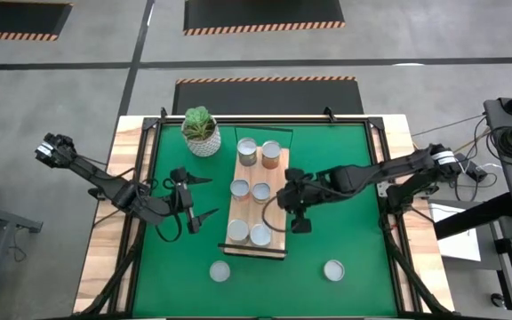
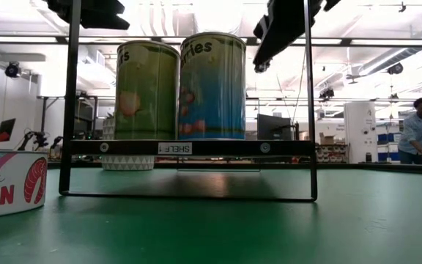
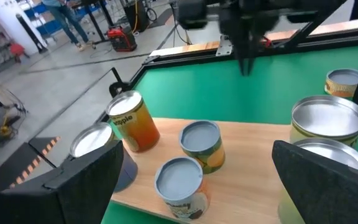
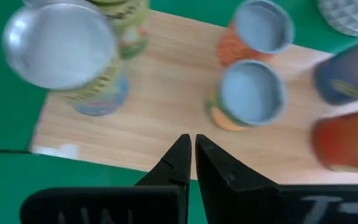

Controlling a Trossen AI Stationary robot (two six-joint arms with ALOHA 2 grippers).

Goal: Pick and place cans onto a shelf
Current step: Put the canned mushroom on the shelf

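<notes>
The wooden shelf (image 1: pixel 278 178) stands on the green mat and carries six cans, among them one at its far end (image 1: pixel 247 151) and one at its near end (image 1: pixel 260 235). Two more cans stand on the mat, near left (image 1: pixel 220 271) and near right (image 1: pixel 333 269). My left gripper (image 1: pixel 201 198) is open and empty just left of the shelf, and its wrist view looks across the cans (image 3: pixel 201 142). My right gripper (image 4: pixel 191 142) is shut and empty above the shelf's right edge (image 4: pixel 166 155), and it also shows in the high view (image 1: pixel 288 203).
A white pot with a green plant (image 1: pixel 201 132) stands at the far left of the mat. In the low view the shelf sits on a thin black frame (image 2: pixel 312 110), with a can (image 2: pixel 6 183) on the mat to its left. A person (image 2: pixel 420 132) stands in the room behind.
</notes>
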